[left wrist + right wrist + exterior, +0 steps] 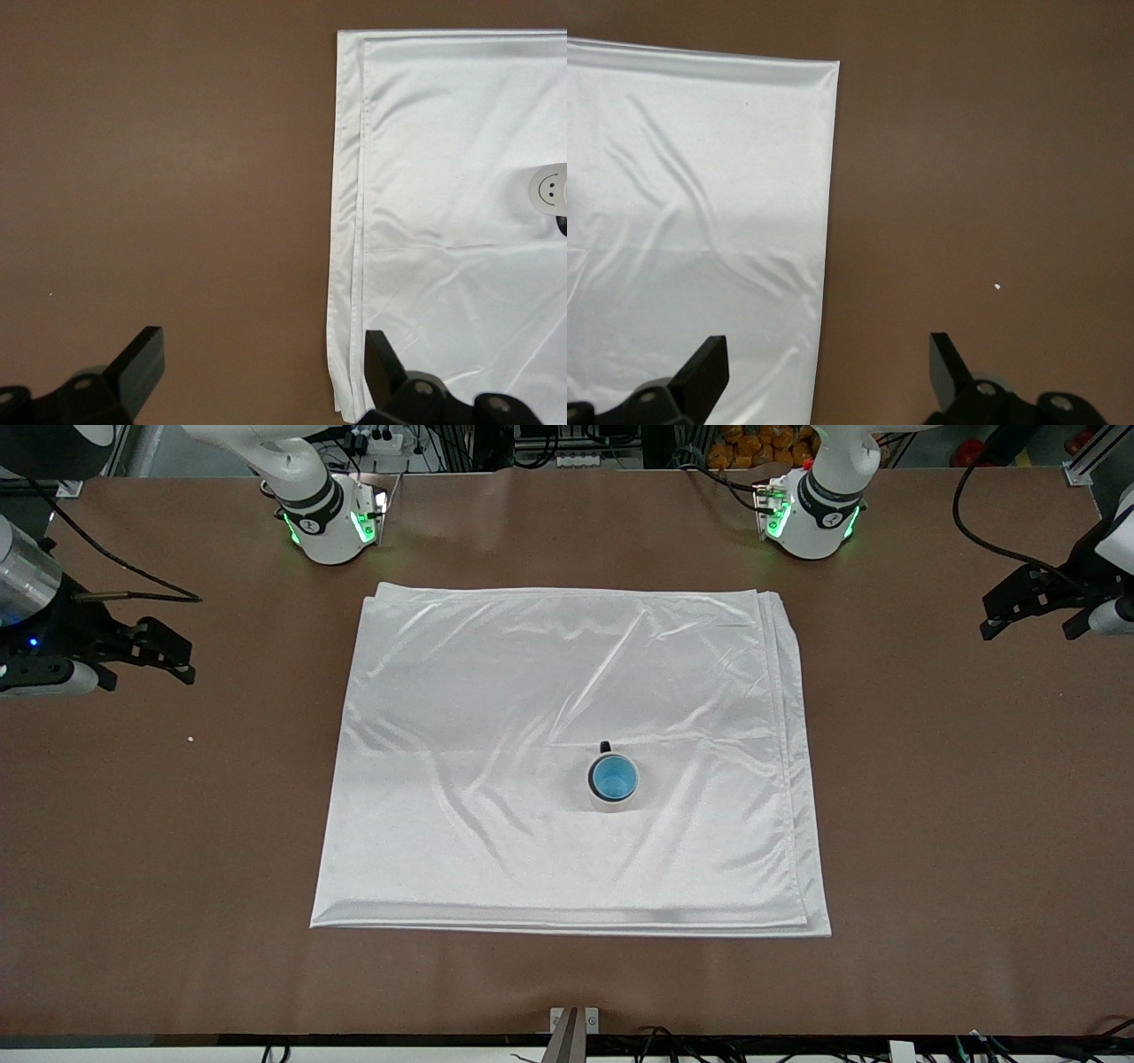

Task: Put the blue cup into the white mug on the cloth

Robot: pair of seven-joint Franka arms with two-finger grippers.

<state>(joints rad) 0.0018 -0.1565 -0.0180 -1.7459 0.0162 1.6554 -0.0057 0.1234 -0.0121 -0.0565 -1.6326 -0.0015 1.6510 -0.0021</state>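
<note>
Front view: blue cup (613,778) sits inside white mug (613,801), lower centre of frame, on the cloth (496,717) that fills the middle of the brown table (957,797). Left gripper (1032,622) hangs at the right edge, fingers spread wide, empty, over bare table; right gripper (164,657) at the left edge, also wide and empty. Left wrist view catches the mug's dotted side at its right edge.

White, blue and brown
Shiny white cloth (496,779) on a plain brown counter (957,797); off-white mug (613,801), dark handle, dotted side; blue cup (613,778) bright blue inside.
</note>
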